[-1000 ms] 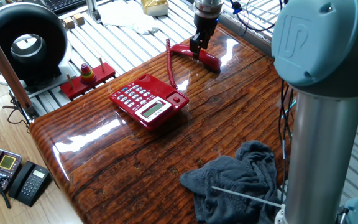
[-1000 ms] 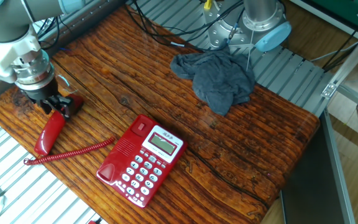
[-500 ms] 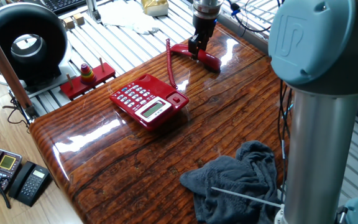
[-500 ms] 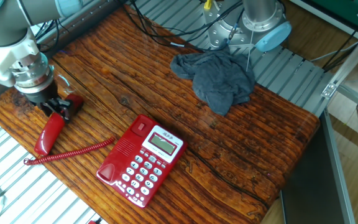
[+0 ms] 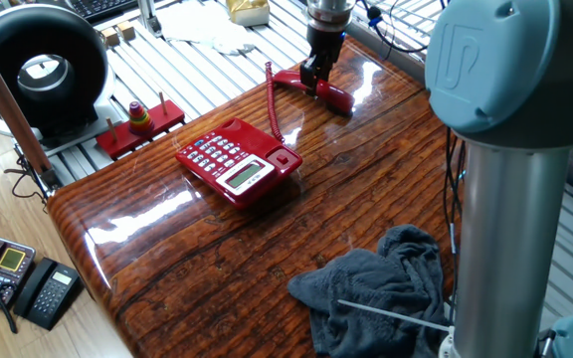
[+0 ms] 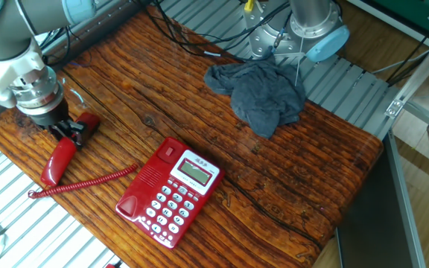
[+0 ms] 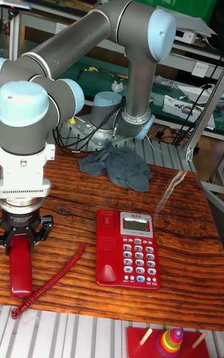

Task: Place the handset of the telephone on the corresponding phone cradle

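Little has shifted since the earlier frames: the handset (image 6: 59,153) lies where it lay, while the gripper (image 6: 65,132) has edged slightly along it and the arm's large joint has swung a little in the foreground.

The handset rests flat on the wooden table (image 6: 326,186), near the table's far corner in one fixed view and at the left edge in the tall fixed view, well apart from the telephone (image 6: 167,190). Its coiled cord (image 6: 84,182) runs across the wood to the phone's base. The phone cradle (image 7: 106,248), the recessed strip left of the keypad in the tall view, stands unoccupied.

The gripper is down over the middle of the handset, black fingers (image 7: 42,226) astride the red bar. Whether they have pinched it or merely straddle it cannot be told from these views; the handset shows no lift from the wood. The wrist stands vertical, presumably to take the bar across its narrow width.

Judgement: the grasp stage is in hand, and transfer to the cradle is not yet begun. The cord may drag.

A grey cloth (image 6: 259,93) lies well clear of the route.
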